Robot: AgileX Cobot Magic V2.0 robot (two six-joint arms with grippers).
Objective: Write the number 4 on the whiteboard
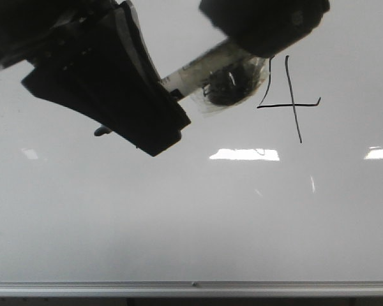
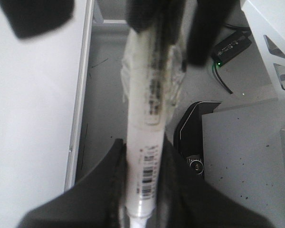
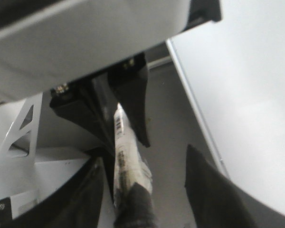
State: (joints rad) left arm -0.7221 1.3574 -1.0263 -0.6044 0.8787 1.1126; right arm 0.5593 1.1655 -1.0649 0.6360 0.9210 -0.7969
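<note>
- The left gripper (image 2: 145, 190) has its dark fingers (image 2: 102, 190) closed on a white marker (image 2: 147, 133).
- The marker's barrel carries a barcode and printed text, with clear tape wrapped around it.
- The whiteboard (image 2: 28, 109) lies alongside, its silver rail (image 2: 78, 109) beside the marker.
- A blurred dark shape, possibly the other gripper, covers the marker's far end.

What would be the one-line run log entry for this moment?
left gripper: shut on marker | right gripper: open around cap end | number 4: drawn | whiteboard
</note>
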